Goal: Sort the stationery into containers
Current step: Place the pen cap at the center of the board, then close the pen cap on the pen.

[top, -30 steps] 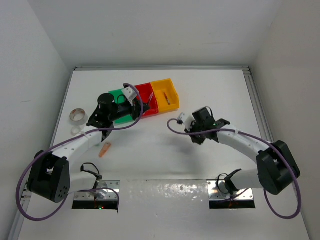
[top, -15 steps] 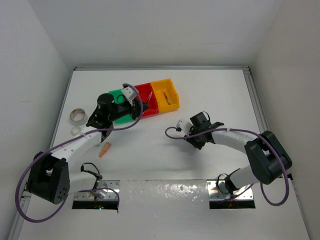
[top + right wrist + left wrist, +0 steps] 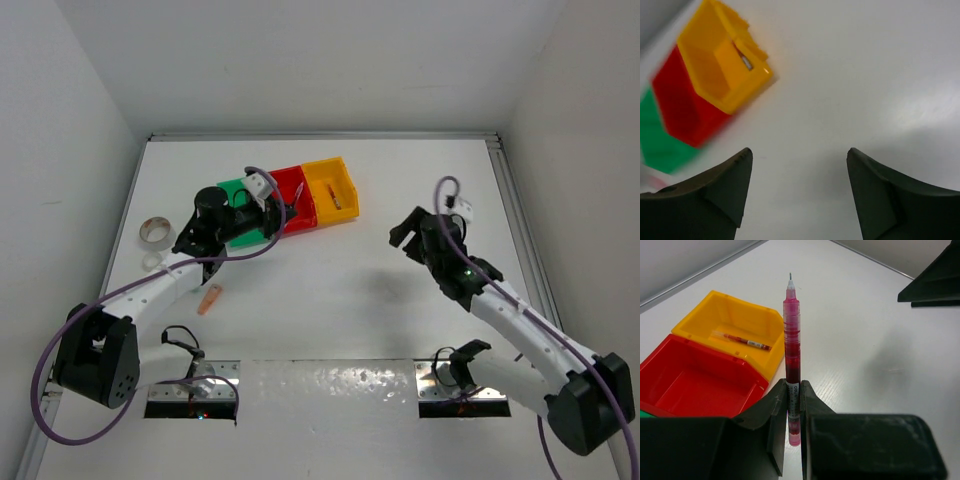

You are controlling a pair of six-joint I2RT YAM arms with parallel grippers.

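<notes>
Well left of red bin: clear tape roll, orange stick. At red bin's near side: left gripper, fingers clamped on red pen. Adjoining on right: yellow bin, thin pen inside. Far right: right gripper, fingers apart, empty.

The pen is showing as glossy translucent pink-red plastic, with a white label band and a fine metal tip. The yellow bin and red bin are gleaming as smooth moulded plastic — the green bin is looking the same. The table is reading as matt white with a faint grain. The left gripper's fingers are appearing as matt black plastic — the right gripper's fingers likewise. The tape roll is looking clear and shiny.
</notes>
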